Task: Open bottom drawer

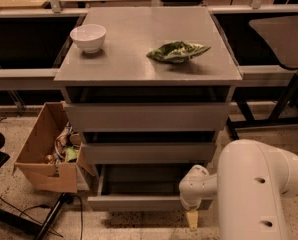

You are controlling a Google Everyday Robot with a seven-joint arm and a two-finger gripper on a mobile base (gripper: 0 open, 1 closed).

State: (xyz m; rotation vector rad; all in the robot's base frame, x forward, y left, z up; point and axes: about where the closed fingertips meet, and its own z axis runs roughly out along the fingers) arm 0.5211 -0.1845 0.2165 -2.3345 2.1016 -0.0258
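The bottom drawer (139, 202) is seen at the foot of a grey drawer unit (139, 64), pulled partly out so that a strip of its smooth grey tray interior is exposed behind the slim, plain front. Above it, the mid-height drawer front (148, 152) and the tallest drawer front (146, 116) are set slightly forward of the frame, with dark gaps shown over each. The gripper (192, 219) is found low at the right end of the bottom drawer's front, with a pale yellowish tip reaching down past the lower edge towards the speckled floor (139, 229). It is not clamped on the front, but whether it is apart or together cannot be told, as the wrist covers it. The thick white arm (254, 194) fills the lower right corner. On the unit's top a white bowl (88, 37) stands at the back left, and a crumpled green bag (178, 51) lies right of centre, the two well apart. Just beside the unit on the left, an open cardboard box (41, 156) is placed on the floor, with mixed items inside that cannot be identified.
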